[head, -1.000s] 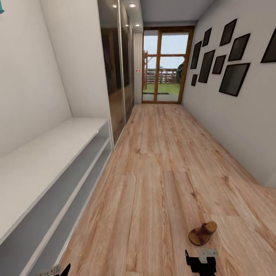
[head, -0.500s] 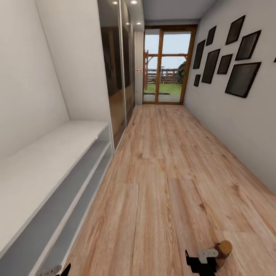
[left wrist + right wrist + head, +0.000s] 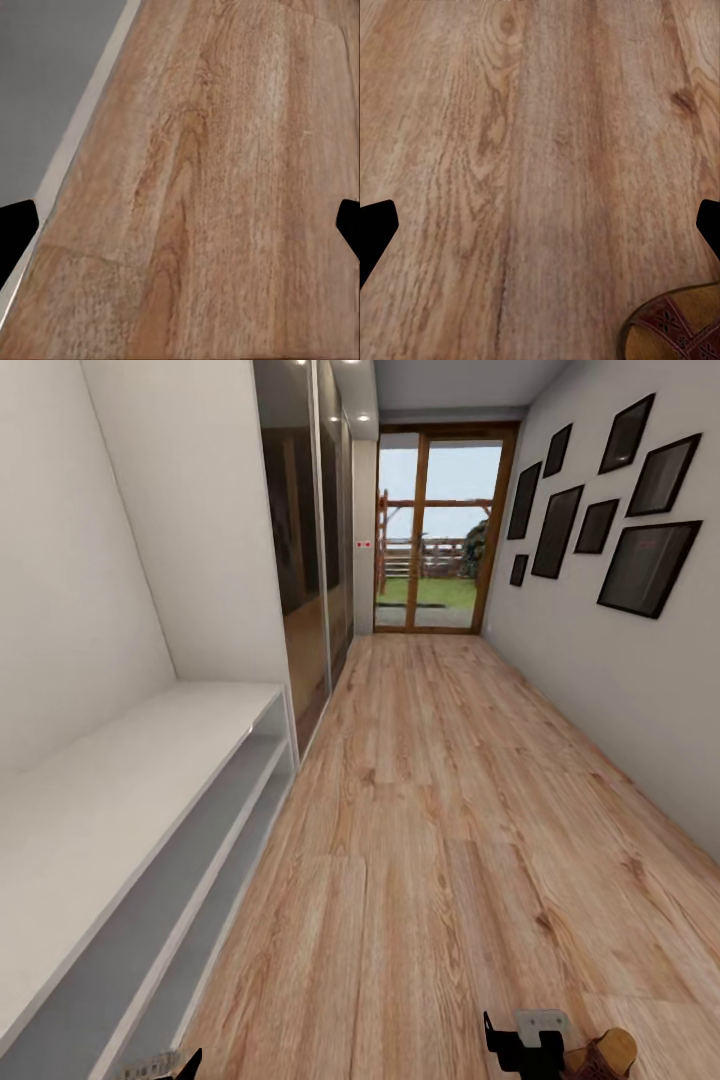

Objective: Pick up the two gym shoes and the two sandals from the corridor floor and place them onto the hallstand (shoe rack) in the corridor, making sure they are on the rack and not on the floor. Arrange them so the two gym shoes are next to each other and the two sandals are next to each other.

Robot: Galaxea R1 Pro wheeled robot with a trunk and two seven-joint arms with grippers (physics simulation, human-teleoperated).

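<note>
— What are the fingers doing?

— The right gripper [image 3: 540, 225] has its two black fingertips [image 3: 375, 229] spread wide, nothing between them but bare corridor floor [image 3: 532, 150]. The left gripper [image 3: 180, 225] is spread the same way, empty, above planks that run beside a pale grey edge (its base strip is all I can make out).

— And the shoes?

— One sandal [image 3: 679, 326], dark-brown strap over a tan insole, lies on the floor near the right gripper, not touching it. From the head it sits at the lower frame edge just beside that gripper [image 3: 522, 1045], partly cut off.

— The rack?

— The hallstand [image 3: 120, 780] runs along the left wall, shelves bare. Past it, mirrored wardrobe doors [image 3: 300, 560], a glazed door [image 3: 435, 530] at the far end, and dark picture frames [image 3: 640, 565] opposite.
</note>
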